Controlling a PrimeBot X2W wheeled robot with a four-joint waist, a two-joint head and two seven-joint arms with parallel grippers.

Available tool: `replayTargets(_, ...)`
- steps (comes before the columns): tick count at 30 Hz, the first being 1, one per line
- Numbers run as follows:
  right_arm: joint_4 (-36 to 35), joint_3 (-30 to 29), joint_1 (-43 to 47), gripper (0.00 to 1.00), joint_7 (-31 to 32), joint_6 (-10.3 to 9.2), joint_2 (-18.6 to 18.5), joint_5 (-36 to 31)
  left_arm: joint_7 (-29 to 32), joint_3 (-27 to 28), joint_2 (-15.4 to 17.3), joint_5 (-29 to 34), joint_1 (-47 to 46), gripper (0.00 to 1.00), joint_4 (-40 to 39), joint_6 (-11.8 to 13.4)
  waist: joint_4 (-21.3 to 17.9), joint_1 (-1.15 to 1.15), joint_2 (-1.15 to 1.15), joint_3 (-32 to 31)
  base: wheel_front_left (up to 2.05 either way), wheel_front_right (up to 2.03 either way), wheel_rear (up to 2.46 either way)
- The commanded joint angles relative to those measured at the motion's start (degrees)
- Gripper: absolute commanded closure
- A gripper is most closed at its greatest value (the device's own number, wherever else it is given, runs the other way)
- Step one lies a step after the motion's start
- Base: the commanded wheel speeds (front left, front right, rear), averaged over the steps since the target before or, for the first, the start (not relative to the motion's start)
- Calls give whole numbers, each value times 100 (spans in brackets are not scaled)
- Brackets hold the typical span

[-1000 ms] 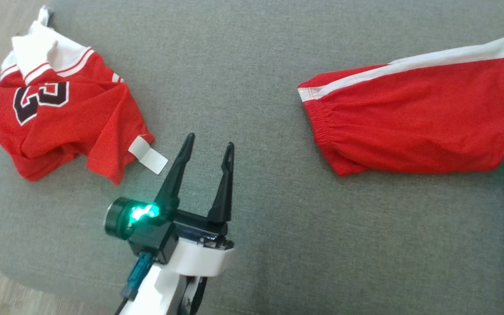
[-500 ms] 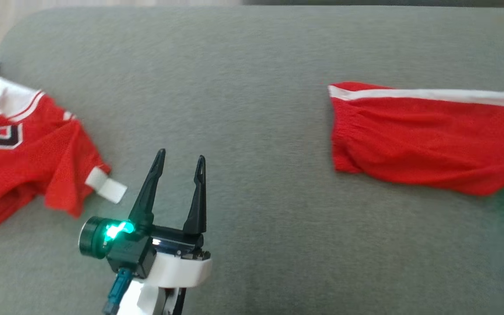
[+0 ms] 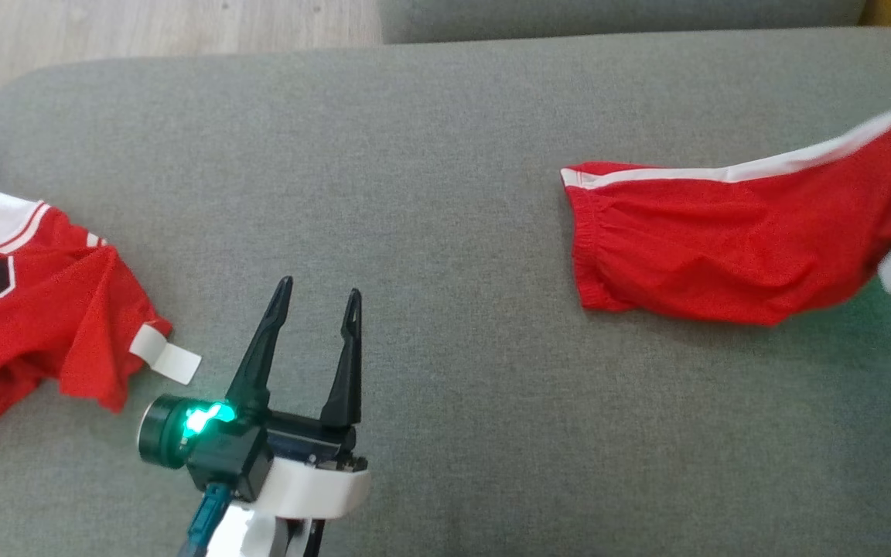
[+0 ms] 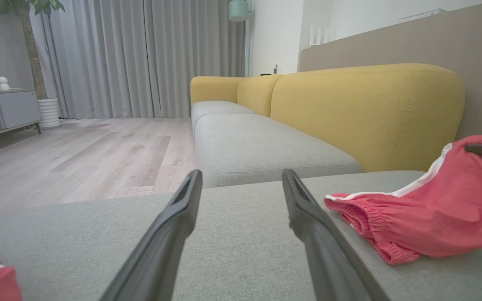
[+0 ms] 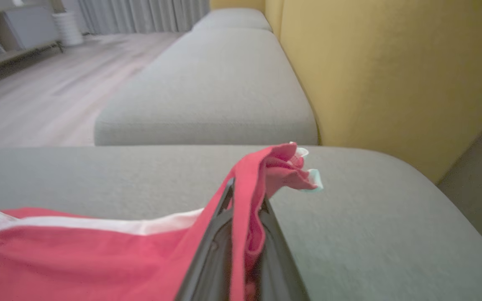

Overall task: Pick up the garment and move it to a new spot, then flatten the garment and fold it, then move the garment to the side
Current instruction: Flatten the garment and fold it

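Couch seat (image 3: 445, 155) was used as the work surface, so the shorts (image 3: 708, 247) were laid across its right side, one end pinched tight in the right gripper (image 5: 247, 196), likely for lifting. Meanwhile the left gripper (image 3: 319, 290) was held spread, empty.

A grey cushion (image 3: 445, 139) is lying in front. Behind it, a yellow sofa (image 4: 366, 108) is running along a tan wall (image 4: 391, 37). Grey curtains (image 4: 140, 58) are hanging beyond a wood floor (image 4: 78, 154); a cabinet (image 4: 17, 108) is standing beside a plant (image 4: 29, 46).
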Motion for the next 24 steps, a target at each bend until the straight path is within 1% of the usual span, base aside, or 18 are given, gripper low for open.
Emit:
replayTargets(1,-208,47,-85,100,-87,37,-43,-24,-29,222,-14,39,-41,0,-157,-27,20,0,0,-57,0,0,0)
replayTargets(7,-1056,181,-58,100,12,37,368,-82,-29,328,-20,30,38,0,-154,-74,152,0,0,-216,0,0,0)
replayTargets(11,-1582,299,172,100,217,37,800,-209,-29,378,-25,-12,107,0,-158,-76,262,0,0,-234,0,0,0)
replayTargets(14,-1855,421,431,100,437,37,1233,-354,-29,350,-28,-39,128,0,-149,-97,352,0,0,-205,0,0,0)
replayTargets(15,-1899,458,540,95,521,37,1378,-399,-29,334,-28,-50,125,0,-139,-104,386,0,0,-194,0,0,0)
replayTargets(16,-1927,488,646,67,585,37,1508,-452,-29,322,-29,-61,120,0,-128,-109,412,0,0,-186,0,0,0)
replayTargets(17,-1951,492,747,9,601,37,1619,-515,-29,311,-30,-79,111,0,-121,-109,445,0,0,-178,0,0,0)
replayTargets(18,-2008,501,854,0,595,37,1727,-544,-29,305,-30,-103,98,0,-125,-99,474,0,0,-175,0,0,0)
replayTargets(20,-2146,460,1051,0,534,37,1845,-585,-29,315,-31,-154,90,0,-169,-61,500,0,0,-186,0,0,0)
replayTargets(22,-2332,294,1206,0,285,37,1807,-754,-29,375,-31,-274,123,0,-237,-1,495,0,0,-236,0,0,0)
replayTargets(23,-2417,142,1294,0,149,37,1761,-871,-29,412,-31,-351,163,0,-274,36,479,0,0,-275,0,0,0)
replayTargets(24,-2632,-246,1505,0,-97,37,1643,-1235,-29,488,-31,-516,275,0,-330,105,428,0,0,-395,0,0,0)
